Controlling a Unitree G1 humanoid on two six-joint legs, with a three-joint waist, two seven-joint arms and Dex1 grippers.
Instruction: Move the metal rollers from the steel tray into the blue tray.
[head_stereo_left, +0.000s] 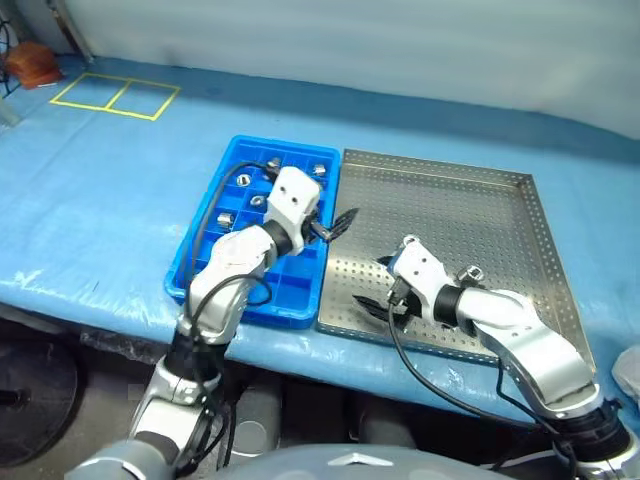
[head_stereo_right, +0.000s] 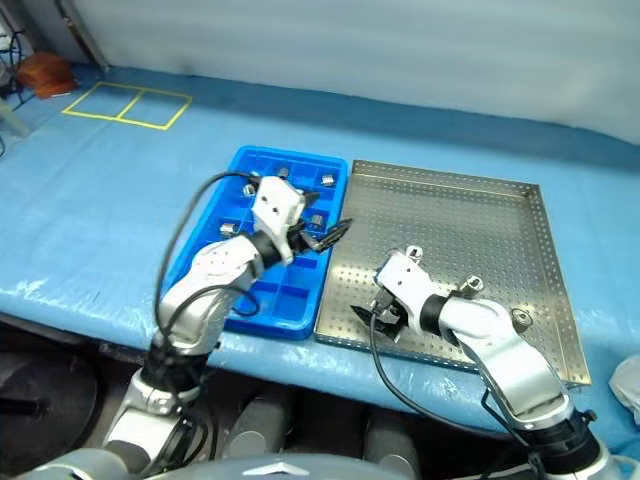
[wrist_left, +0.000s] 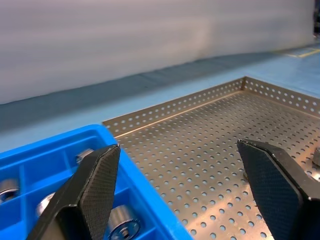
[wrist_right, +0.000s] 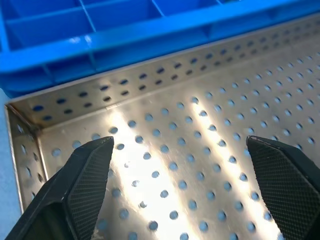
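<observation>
Rollers (head_stereo_left: 258, 200) sit in the blue tray (head_stereo_left: 195, 250); three remain in the steel tray (head_stereo_left: 500, 200). Both sets of fingers (wrist_left: 95, 185) (wrist_right: 85, 180) open, empty. Smooth, hard, likely slippery: grip across the round sides.

Left tool (wrist_left: 180, 195) gapes empty above blue tray (wrist_left: 150, 210) and steel tray (wrist_left: 210, 145).

One blue tray (head_stereo_left: 196, 262) and one steel tray (head_stereo_left: 500, 215); roughly six metal rollers (head_stereo_left: 258, 201) in the blue, three on steel.
</observation>
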